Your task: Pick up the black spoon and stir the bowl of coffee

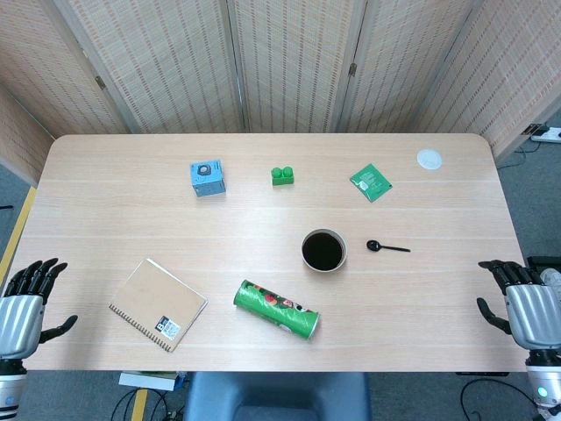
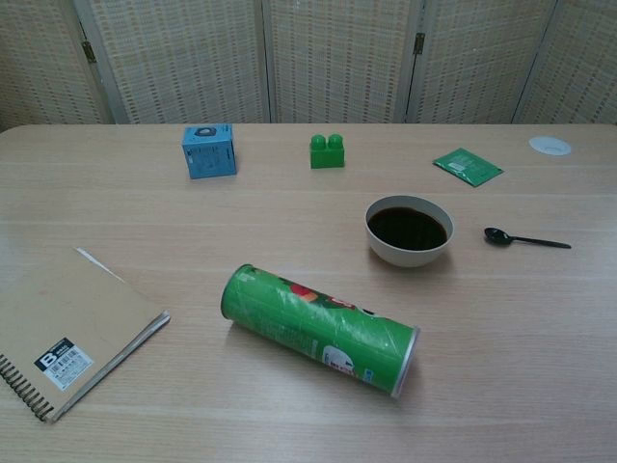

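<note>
A small black spoon point(image 1: 387, 247) point(image 2: 523, 238) lies flat on the table, its bowl end pointing at the white bowl of dark coffee point(image 1: 323, 250) point(image 2: 408, 230) just to its left. My right hand point(image 1: 521, 309) hangs off the table's right edge, fingers apart and holding nothing, well away from the spoon. Off the left edge hangs my left hand point(image 1: 24, 307), likewise spread and holding nothing. Neither hand shows in the chest view.
A green chip can point(image 1: 276, 309) point(image 2: 320, 328) lies on its side in front of the bowl. A brown spiral notebook point(image 1: 158, 303) sits front left. Further back are a blue box point(image 1: 208, 178), a green brick point(image 1: 281, 175), a green packet point(image 1: 371, 182) and a white lid point(image 1: 429, 159).
</note>
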Robot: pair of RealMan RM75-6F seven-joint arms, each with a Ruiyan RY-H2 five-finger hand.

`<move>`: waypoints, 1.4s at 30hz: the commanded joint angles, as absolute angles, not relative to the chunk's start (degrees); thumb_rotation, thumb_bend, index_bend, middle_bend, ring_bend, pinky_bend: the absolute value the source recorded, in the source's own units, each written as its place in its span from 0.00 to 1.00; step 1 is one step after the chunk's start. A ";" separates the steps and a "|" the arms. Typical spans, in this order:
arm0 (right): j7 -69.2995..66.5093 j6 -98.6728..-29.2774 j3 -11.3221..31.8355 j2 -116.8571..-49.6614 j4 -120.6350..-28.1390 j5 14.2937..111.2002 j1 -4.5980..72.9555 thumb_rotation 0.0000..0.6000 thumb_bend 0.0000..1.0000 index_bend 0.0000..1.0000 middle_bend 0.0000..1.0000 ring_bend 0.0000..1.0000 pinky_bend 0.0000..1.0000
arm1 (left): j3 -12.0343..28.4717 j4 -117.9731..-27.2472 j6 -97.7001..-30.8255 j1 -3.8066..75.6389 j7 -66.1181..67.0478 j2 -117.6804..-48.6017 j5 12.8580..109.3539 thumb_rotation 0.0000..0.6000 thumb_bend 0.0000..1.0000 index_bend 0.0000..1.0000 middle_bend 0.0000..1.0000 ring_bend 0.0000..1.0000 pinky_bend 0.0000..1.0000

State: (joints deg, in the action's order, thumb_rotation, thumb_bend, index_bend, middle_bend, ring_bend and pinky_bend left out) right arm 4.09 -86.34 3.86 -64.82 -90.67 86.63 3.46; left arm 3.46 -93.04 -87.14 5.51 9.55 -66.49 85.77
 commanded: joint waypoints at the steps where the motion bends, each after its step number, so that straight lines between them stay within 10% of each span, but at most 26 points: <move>1: 4.26 -85.84 4.09 -64.97 -90.43 86.45 3.87 1.00 0.24 0.27 0.33 0.30 0.31 | 3.47 -93.01 -87.09 5.55 9.49 -66.52 85.77 1.00 0.19 0.18 0.15 0.12 0.18; 7: 4.56 -81.92 5.16 -65.35 -89.24 85.00 6.44 1.00 0.25 0.27 0.44 0.45 0.36 | 3.44 -92.30 -87.27 5.55 8.91 -67.04 86.03 1.00 0.20 0.20 0.15 0.12 0.18; 18: 6.05 -67.36 6.32 -67.68 -86.58 81.55 15.24 1.00 0.56 0.27 0.88 0.98 0.92 | 3.04 -92.06 -87.40 5.00 8.85 -67.25 85.69 1.00 0.19 0.20 0.15 0.12 0.18; 27: 5.95 -54.68 7.28 -72.51 -80.82 77.08 23.13 1.00 0.86 0.27 0.94 1.00 1.00 | 2.76 -91.86 -87.94 4.25 8.63 -67.29 85.39 1.00 0.20 0.20 0.15 0.12 0.18; 42: 5.80 -44.90 7.82 -81.04 -70.88 73.65 31.60 1.00 0.97 0.27 0.97 1.00 1.00 | 2.59 -91.44 -88.79 3.31 7.91 -67.28 85.37 1.00 0.19 0.20 0.15 0.12 0.18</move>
State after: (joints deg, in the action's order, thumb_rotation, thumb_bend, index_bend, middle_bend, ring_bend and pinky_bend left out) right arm 5.80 -45.46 7.76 -80.46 -71.51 74.06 31.13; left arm 2.59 -91.45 -88.78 3.31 7.92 -67.27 85.36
